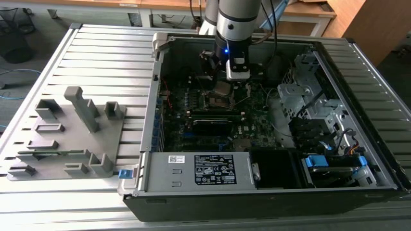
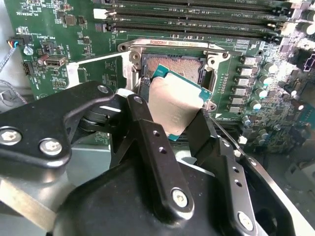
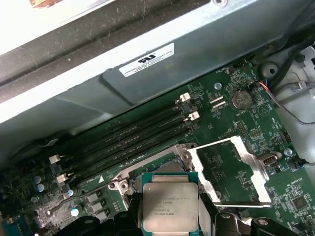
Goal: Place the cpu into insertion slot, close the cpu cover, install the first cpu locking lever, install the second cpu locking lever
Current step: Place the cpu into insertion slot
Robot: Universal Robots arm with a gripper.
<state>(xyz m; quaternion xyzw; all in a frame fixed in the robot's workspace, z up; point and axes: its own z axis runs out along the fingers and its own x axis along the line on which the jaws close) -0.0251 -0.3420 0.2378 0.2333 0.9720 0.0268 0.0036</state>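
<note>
My gripper (image 2: 170,112) is closed down to the width of the cpu (image 2: 178,98). Its two black fingers (image 2: 150,137) pinch the chip by opposite edges, with the silver face turned toward the second wrist camera. The chip hangs tilted over the insertion slot (image 2: 172,63) and is not seated. I cannot tell whether a corner touches the rim. In the first wrist view the cpu cover (image 3: 216,145) is swung open to one side of the socket, with green motherboard (image 3: 246,123) showing through its window. Long black memory slots (image 3: 128,142) run just beyond the socket. In the exterior view I stand inside the open computer case (image 1: 257,204), and the socket lies just at six o'clock of my gripper. The labelled power supply (image 1: 199,171) sits at about seven to eight o'clock within the case. A grey fixture (image 1: 70,134) rests at about eight o'clock from the case, close beside it, on the slatted table (image 1: 109,57).
</note>
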